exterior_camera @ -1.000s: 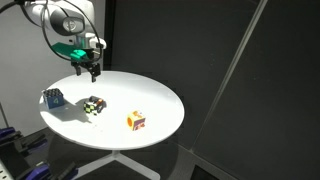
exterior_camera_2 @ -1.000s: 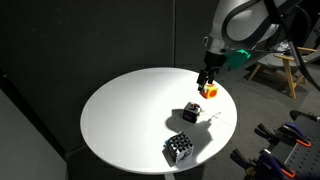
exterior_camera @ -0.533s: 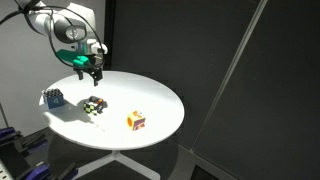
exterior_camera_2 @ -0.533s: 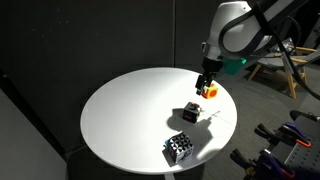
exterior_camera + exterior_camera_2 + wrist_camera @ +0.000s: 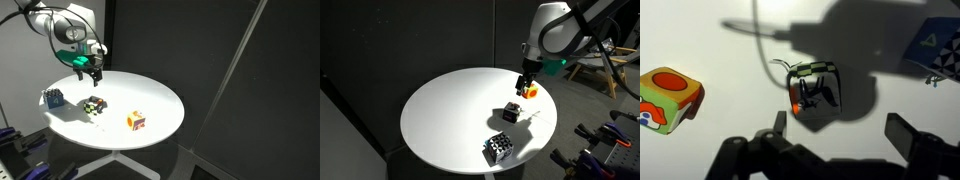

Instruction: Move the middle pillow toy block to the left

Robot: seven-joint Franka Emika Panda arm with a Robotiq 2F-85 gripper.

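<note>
The gripper [image 5: 89,75] hovers over the table [image 5: 155,88], jaws wide and empty. The middle block [image 5: 95,105] lies between the blue cube [image 5: 53,98] and the orange cube [image 5: 136,121].

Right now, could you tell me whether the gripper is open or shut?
Open: the gripper shows its fingers wide apart in the wrist view, holding nothing.

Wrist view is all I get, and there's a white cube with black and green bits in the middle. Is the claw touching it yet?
Observer: No. In an exterior view the gripper hangs in the air, well above the middle cube.
Operator: Is the table square?
Observer: No, the table is round and white.
Operator: Where's the rest of the blue cube?
Observer: The blue cube sits whole, close to the table's rim.
</note>
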